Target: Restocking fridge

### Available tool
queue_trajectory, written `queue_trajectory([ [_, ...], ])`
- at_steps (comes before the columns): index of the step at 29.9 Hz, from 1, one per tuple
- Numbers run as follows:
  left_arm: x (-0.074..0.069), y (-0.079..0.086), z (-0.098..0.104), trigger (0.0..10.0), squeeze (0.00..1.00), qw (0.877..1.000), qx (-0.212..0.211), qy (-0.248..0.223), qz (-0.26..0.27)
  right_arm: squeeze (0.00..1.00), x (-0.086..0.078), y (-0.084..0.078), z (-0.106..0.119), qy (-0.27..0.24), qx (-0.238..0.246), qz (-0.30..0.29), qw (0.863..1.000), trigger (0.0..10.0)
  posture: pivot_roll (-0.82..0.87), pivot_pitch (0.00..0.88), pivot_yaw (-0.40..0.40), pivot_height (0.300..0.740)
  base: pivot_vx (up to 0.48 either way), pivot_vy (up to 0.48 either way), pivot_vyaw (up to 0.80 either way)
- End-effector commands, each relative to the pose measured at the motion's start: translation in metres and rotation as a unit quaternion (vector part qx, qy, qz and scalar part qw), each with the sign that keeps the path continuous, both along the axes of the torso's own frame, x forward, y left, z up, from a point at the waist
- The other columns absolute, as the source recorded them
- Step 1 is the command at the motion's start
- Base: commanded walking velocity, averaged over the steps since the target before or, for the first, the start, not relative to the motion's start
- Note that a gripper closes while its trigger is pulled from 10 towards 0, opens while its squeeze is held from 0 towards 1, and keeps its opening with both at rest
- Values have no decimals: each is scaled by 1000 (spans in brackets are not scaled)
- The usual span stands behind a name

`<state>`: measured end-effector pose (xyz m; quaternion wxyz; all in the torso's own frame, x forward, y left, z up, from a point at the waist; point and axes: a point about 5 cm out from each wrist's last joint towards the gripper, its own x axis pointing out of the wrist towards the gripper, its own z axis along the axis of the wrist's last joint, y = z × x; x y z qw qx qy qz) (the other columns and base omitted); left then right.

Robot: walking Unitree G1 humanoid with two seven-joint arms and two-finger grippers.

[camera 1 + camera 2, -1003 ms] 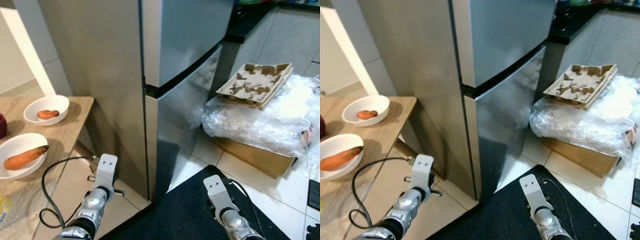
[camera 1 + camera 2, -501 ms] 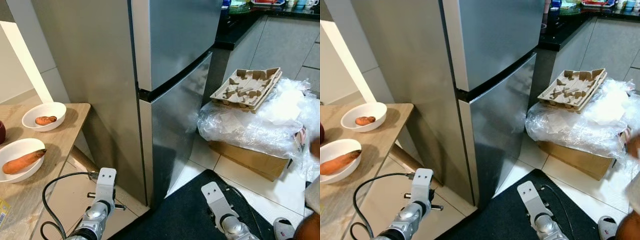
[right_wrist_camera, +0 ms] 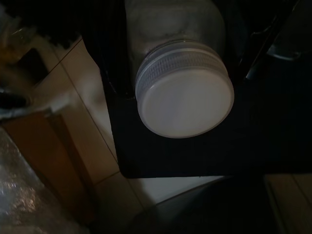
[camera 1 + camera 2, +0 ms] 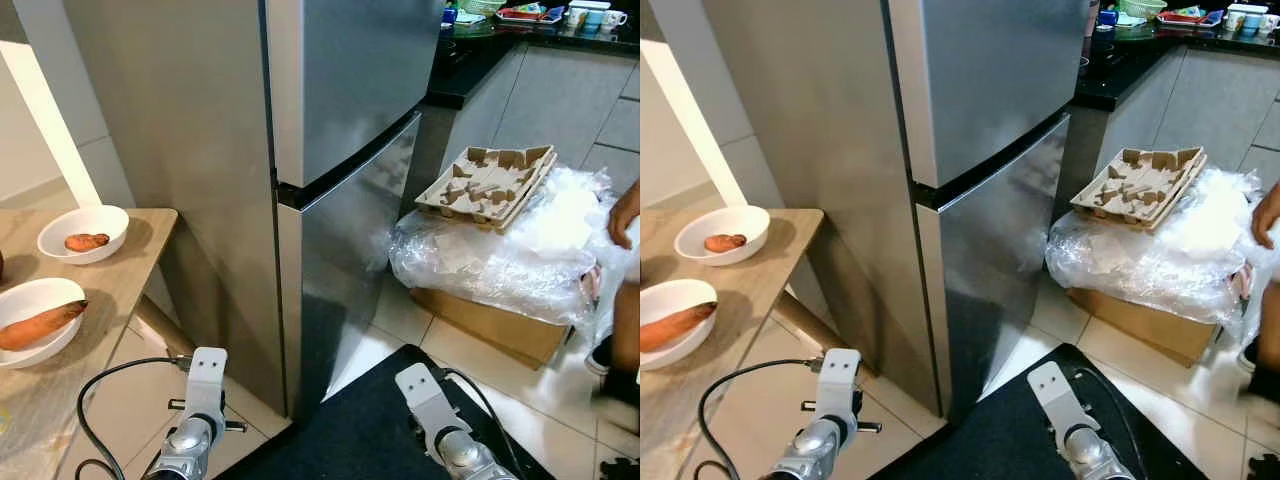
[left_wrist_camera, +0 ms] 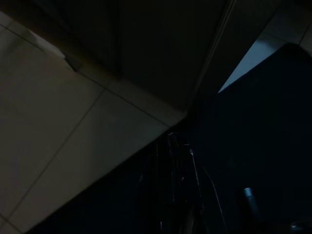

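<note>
No text, label, brand, number or sign can be read anywhere: the tall silver two-door fridge (image 4: 340, 150) has plain doors, and the white screw lid of the clear jar (image 3: 185, 100) is blank.

Head stereo pair looks down at the fridge (image 4: 340, 150); both wrist cameras face the floor (image 5: 63, 141) closely.

White-lidded jar (image 3: 184, 95) above dark mat (image 3: 204, 156) and tiles (image 3: 78, 97)
</note>
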<state>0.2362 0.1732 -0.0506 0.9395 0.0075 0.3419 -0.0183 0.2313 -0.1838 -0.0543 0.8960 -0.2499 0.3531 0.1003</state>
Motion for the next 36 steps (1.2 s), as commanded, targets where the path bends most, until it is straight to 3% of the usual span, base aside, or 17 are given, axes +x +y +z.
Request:
queue_trajectory([
  [1, -3, 2, -1, 10000, 0, 1000, -1, -5, 13, 0, 5, 4, 3, -4, 1, 16, 1000, 10000, -20, 16, -90, 740, 0, 0, 0],
  [10, -17, 11, -5, 10000, 0, 999, 5, -16, 46, 0, 19, 26, 10, -9, 11, 58, 998, 10000, 77, 43, -161, 740, 0, 0, 0],
  [19, -21, 13, -6, 10000, 0, 999, 16, -23, 40, 0, 25, 34, 14, -13, 18, 65, 998, 10000, 112, 52, -157, 740, 0, 0, 0],
  [36, 1, 4, 6, 10000, 0, 999, 20, -33, -7, 0, 11, 19, 4, -8, 42, -24, 999, 10000, 56, 51, -30, 740, 0, 0, 0],
])
